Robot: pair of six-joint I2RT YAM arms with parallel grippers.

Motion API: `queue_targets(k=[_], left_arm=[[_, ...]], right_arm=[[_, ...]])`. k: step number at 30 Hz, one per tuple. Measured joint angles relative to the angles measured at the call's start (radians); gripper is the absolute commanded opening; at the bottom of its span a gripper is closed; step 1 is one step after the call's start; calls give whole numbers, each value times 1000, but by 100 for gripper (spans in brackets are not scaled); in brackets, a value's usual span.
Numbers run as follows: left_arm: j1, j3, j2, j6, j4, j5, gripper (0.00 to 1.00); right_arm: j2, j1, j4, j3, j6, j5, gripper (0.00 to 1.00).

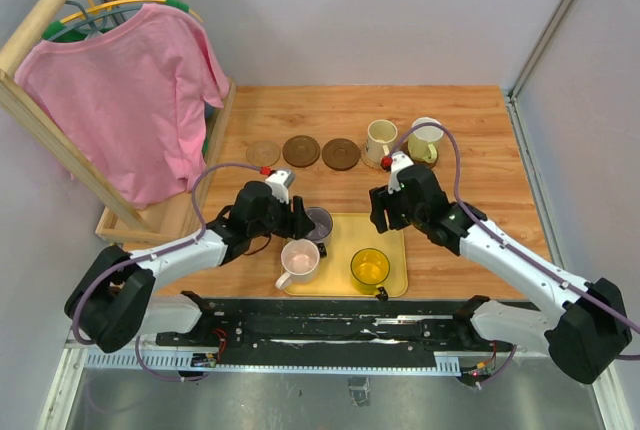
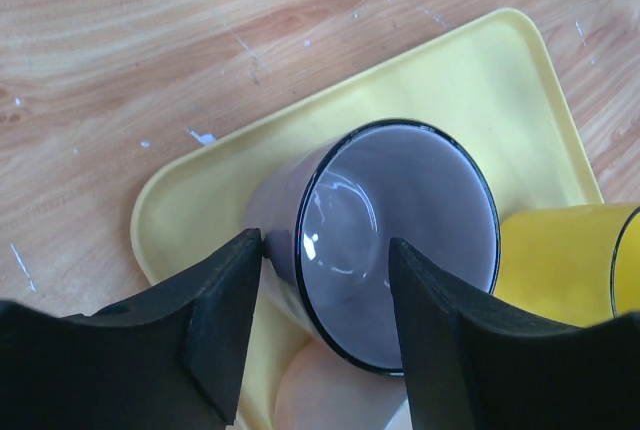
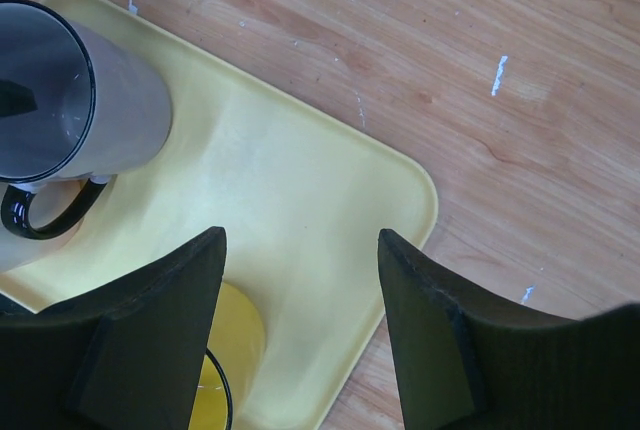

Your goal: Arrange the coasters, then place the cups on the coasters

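Note:
On the yellow tray (image 1: 345, 232) stand a purple-grey cup (image 1: 319, 222), a pink cup (image 1: 299, 262) and a yellow cup (image 1: 370, 267). My left gripper (image 2: 325, 250) is open astride the purple-grey cup's (image 2: 420, 210) near wall, one finger outside, the other inside the rim with a gap. My right gripper (image 3: 300, 240) hangs open over the tray (image 3: 300, 150), holding nothing, the yellow cup (image 3: 225, 380) by its left finger. Three bare coasters (image 1: 301, 150) lie in a row behind. A cream cup (image 1: 381, 140) and a whitish cup (image 1: 426, 136) each stand on a coaster.
A wooden rack with a pink shirt (image 1: 130, 100) on a hanger stands at the left, its base along the table's left edge. Grey walls close in the back and right. Bare wood lies right of the tray.

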Motion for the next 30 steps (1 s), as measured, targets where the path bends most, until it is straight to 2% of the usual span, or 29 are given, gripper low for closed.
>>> queue_targets(k=[7,14,19,30], left_arm=[[0,6,42,51,100,21,39],[-1,24,121,86,206,85,38],[-1,50,186,94,266,101,31],[-3,156,317,99,335,104,31]], right_arm=[[35,15,19,0,0,-2,65],[82,16,26,0,0,-3,65],[113,37,26,9,0,0,66],[137,73,31,35,0,5,67]])
